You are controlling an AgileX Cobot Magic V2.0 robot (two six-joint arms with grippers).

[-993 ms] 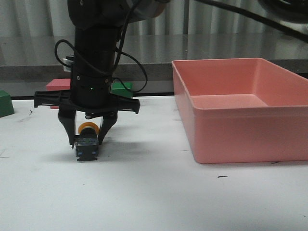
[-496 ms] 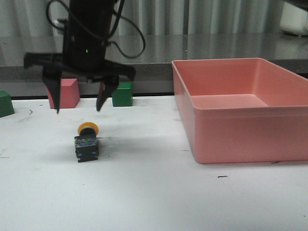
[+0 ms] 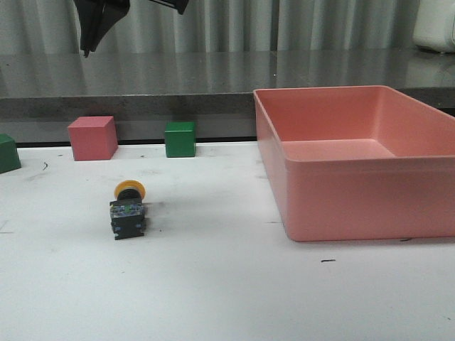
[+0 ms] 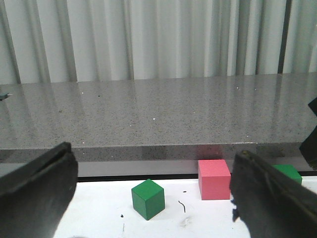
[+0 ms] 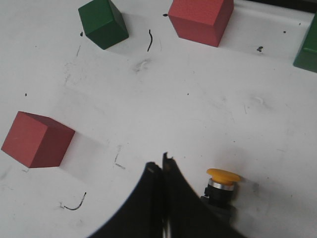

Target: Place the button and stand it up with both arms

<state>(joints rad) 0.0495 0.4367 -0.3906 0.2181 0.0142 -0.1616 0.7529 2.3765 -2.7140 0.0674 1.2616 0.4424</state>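
The button lies on its side on the white table, yellow cap pointing away from me and bluish base toward me; nothing touches it. My right gripper hangs shut high above it at the top edge of the front view. In the left wrist view the left gripper has its jaws wide apart and empty. My right gripper is shut on nothing, and in its wrist view the button shows just beside its fingers. The right arm shows in the front view.
A large pink bin stands on the right. Along the table's back edge sit a pink cube, a green cube and another green cube at the far left. A red cube shows in the right wrist view.
The right gripper let go of the button, closed and rose up almost out of the front view. The button stayed where it lay.
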